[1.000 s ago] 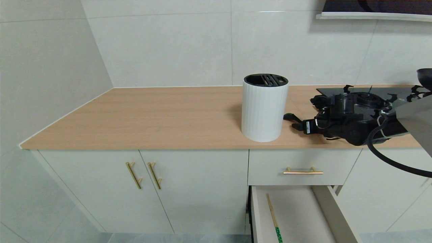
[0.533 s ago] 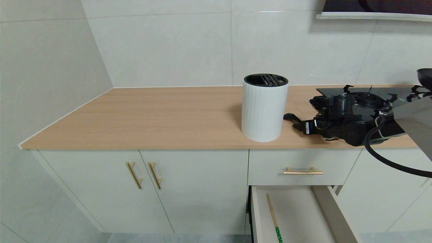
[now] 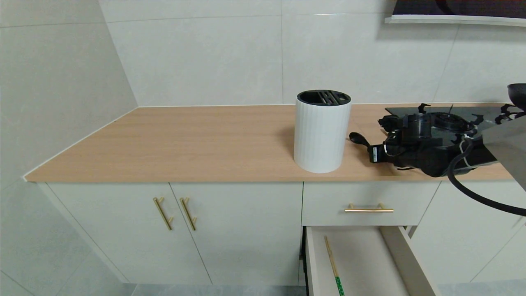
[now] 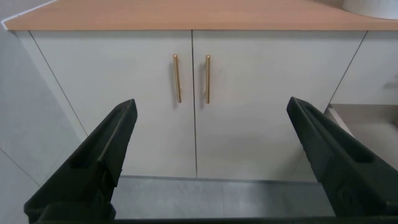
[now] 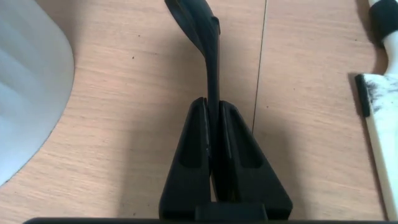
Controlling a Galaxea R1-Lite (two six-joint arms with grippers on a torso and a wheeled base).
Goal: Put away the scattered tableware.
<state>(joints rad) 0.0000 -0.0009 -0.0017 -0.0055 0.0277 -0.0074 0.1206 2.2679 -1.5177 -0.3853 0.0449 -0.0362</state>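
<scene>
Long light-wood bench (image 3: 185, 139) along the tiled wall, with white cabinet doors (image 4: 193, 106) and brass bar handles underneath. Lower white drawer (image 3: 394, 255) pulled open below the bench's right part. Black gas hob (image 3: 448, 117) set into the bench at far right. White ribbed cylindrical holder with black slotted top (image 3: 321, 131) upright on the bench, left of the hob.

Left gripper (image 4: 211, 162) low in front of the cabinet doors, jaws spread wide with nothing between them. Right gripper (image 3: 370, 150) low over the bench between holder and hob, jaws pinching the handle of a black plastic spoon (image 5: 202, 25). Spoon bowl points toward the holder, just beside it; can't tell if it touches the bench.

Thin wooden chopstick with green tip (image 3: 333, 263) flat in the open drawer along its left side. White speckled utensil (image 5: 379, 124) flat on the bench near the right gripper.
</scene>
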